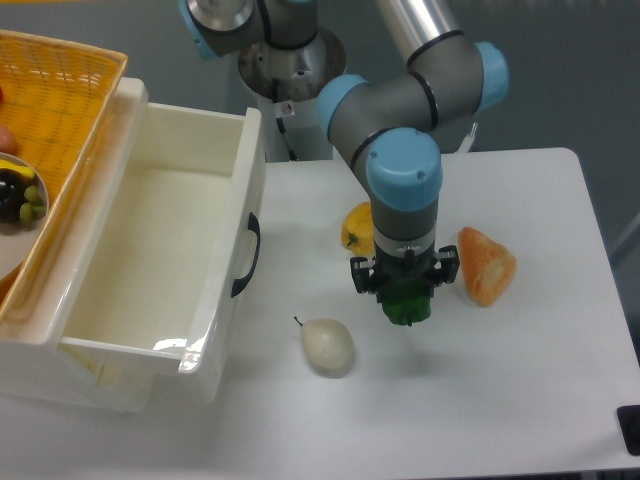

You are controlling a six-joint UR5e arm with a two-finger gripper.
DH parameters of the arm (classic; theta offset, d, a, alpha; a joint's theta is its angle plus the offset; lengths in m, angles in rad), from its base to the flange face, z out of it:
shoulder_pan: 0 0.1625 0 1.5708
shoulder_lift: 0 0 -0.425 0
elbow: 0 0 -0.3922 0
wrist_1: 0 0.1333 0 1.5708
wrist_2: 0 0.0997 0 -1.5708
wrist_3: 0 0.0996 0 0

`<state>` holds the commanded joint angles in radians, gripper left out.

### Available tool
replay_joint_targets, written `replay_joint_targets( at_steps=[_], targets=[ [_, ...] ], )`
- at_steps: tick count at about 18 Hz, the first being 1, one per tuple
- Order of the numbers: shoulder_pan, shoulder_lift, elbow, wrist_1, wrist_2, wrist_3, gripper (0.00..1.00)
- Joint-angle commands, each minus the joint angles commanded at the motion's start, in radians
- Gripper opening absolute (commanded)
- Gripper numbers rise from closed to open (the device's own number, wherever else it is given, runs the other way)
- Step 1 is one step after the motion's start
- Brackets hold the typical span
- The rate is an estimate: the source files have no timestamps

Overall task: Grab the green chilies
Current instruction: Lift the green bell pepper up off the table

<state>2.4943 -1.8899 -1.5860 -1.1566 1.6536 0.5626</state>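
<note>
Directly below the grey, blue-capped wrist, the gripper [405, 290] points straight down with its black fingers closed around the green chilies [408, 304], a small glossy dark-green piece with a rounded, lobed, bell-pepper form. Only its lower half shows beneath the fingers; the stem is hidden, so which way it points cannot be told, and the long axis cannot be read with any certainty. The piece hangs well above the table [530, 390].

Around the chilies lie other smooth plastic-looking foods. At about eleven o'clock, just beside the gripper and partly hidden behind the arm, sits a shiny yellow pepper [356, 228]. At three o'clock, near but apart, lies an orange, wedge-shaped, crusty-textured piece [487, 266]. At about seven o'clock rests a pale cream pear-shaped item [328, 346] with a thin dark stem pointing toward ten o'clock.

Farther off at nine o'clock stands a glossy white plastic bin [150, 270] with a black handle on its near wall, and beyond it a woven yellow basket [70, 90] tilts over the bin's rim.
</note>
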Motion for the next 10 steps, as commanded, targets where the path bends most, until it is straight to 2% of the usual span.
replay_joint_targets(
  at_steps=[8, 10],
  targets=[
    [0.008, 0.003, -0.012, -0.022, -0.003, 0.031, 0.37],
    [0.012, 0.020, -0.011, -0.022, -0.008, 0.031, 0.37]
  ],
)
